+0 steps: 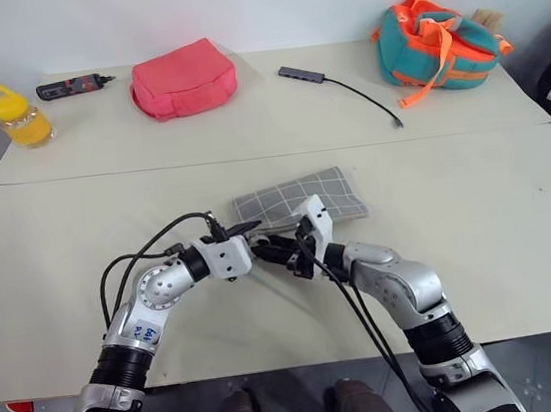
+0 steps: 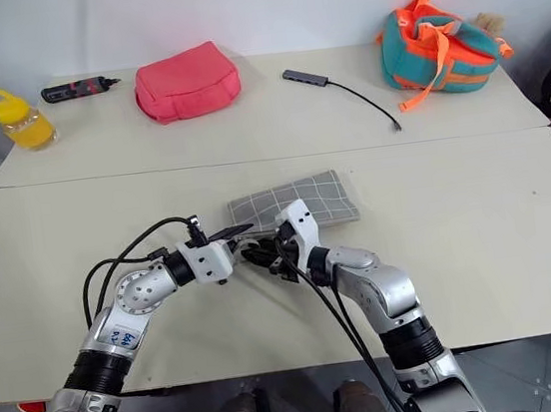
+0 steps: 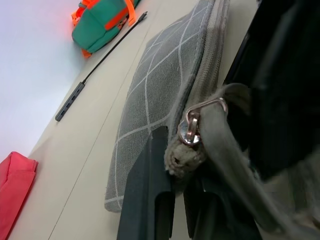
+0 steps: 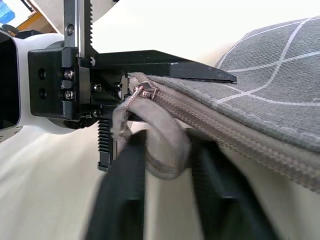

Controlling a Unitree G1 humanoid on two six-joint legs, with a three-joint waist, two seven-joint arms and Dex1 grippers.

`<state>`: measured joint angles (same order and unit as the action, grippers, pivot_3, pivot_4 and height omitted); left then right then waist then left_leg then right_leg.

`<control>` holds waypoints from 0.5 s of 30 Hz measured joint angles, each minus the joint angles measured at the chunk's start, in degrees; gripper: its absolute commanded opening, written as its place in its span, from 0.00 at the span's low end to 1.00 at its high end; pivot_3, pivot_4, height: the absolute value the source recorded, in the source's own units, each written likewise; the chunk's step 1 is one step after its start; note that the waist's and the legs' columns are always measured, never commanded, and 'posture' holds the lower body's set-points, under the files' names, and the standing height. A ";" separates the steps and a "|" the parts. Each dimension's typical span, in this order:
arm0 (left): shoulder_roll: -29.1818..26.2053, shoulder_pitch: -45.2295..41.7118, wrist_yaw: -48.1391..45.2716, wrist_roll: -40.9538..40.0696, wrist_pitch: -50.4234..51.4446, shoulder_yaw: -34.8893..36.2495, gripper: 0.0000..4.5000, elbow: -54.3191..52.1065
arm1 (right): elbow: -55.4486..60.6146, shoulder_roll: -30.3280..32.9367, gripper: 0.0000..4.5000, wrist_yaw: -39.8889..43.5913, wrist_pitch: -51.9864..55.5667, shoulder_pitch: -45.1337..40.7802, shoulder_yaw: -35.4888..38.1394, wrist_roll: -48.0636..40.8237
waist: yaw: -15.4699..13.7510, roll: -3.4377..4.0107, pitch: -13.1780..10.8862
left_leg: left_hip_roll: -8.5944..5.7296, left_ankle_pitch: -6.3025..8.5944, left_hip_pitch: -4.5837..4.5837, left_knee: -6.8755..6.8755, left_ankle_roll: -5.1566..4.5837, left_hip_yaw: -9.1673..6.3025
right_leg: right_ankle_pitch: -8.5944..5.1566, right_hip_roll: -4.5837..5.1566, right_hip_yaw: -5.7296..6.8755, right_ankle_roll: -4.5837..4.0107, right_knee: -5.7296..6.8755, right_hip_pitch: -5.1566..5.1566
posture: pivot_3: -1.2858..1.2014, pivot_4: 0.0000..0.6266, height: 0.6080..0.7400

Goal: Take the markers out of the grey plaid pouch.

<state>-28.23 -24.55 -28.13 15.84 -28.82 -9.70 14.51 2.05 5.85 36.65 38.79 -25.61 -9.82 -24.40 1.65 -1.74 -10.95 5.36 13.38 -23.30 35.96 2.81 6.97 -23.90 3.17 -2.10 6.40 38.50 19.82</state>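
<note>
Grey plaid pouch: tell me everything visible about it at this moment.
The grey plaid pouch is flat grey fabric with thin white grid lines, lying on the near table. Its zipper looks closed, the metal pull at the near corner beside a fabric wrist loop. The left claw clamps that corner.

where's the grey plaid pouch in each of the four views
Left eye view: the grey plaid pouch lies on the near table at centre, just beyond the two claws.
Right eye view: same spot, centre.
Left wrist view: it runs from the middle up to the top edge.
Right wrist view: it fills the upper right.
Shared landmark: the small wrist loop at the zipper end, also in the left wrist view.
</note>
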 measured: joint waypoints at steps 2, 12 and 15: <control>-0.15 0.00 0.00 0.04 -0.02 -0.01 0.00 -0.01 | 0.01 0.00 0.01 0.05 0.02 0.00 0.08 -0.18 | 0.00 0.00 0.00 | 0.00 0.00 0.00 0.00 0.00 0.00 | 0.00 0.00 0.00 0.00 0.00 0.00 | 0.52 0.24 1.00; -0.97 0.52 0.37 -0.15 0.50 0.11 0.00 -0.61 | -0.30 3.54 0.01 0.69 -1.42 -0.04 1.18 0.50 | 0.10 0.00 0.00 | 0.04 0.01 0.00 0.00 0.00 0.01 | 0.00 -0.02 -0.02 0.00 -0.01 0.00 | 0.52 0.24 1.00; -2.01 1.03 0.38 -0.36 0.31 0.21 0.00 -1.10 | -1.28 6.88 0.01 1.50 -2.45 -0.12 1.58 1.37 | 0.24 0.00 0.00 | 0.13 0.03 0.02 0.00 0.03 0.05 | 0.00 -0.11 -0.10 -0.01 -0.02 0.03 | 0.52 0.24 1.00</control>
<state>-30.23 -23.52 -27.75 15.47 -28.51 -9.49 13.41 0.77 12.73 38.15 36.33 -25.73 -8.24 -23.03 1.89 -1.74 -10.95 5.49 13.41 -23.27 35.96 2.84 7.03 -23.89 3.06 -2.20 6.39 38.49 19.84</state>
